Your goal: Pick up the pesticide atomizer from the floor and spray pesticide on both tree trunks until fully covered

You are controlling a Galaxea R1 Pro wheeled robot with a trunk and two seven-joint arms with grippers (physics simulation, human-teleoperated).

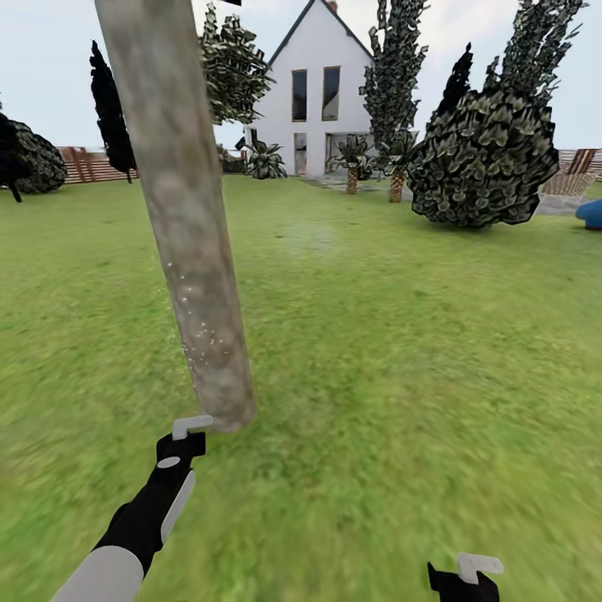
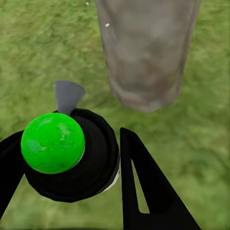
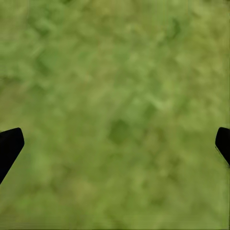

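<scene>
The pesticide atomizer [image 2: 67, 153] sits in the lower left of the left wrist view as a round black body capped by a bright green dome, with a pale grey trigger piece poking out beyond it toward the tree. It is clamped in the left gripper [image 2: 67, 165], whose black fingers [image 2: 143, 187] press against either side of the bottle, closed as far as its width allows. In the head view the left arm rises from the bottom left corner, white at the forearm and black toward the wrist, stretched forward and upward so that the left gripper [image 1: 180, 447] ends just beside the foot of the tree trunk [image 1: 188, 217]. That trunk is a thick, mottled grey-brown column leaning slightly, running from the top left of the frame down to the grass [image 1: 376, 376] at centre left, with a scatter of pale specks on its lower part. The right gripper [image 1: 464, 577] shows at the bottom edge right of centre, low over the lawn; in the right wrist view its two dark fingertips [image 3: 9, 143] stand at opposite edges of the frame, spread wide with nothing but grass between them. A white house [image 1: 313, 92], dark bushes and a slatted fence [image 1: 88, 165] line the far edge of the garden.
</scene>
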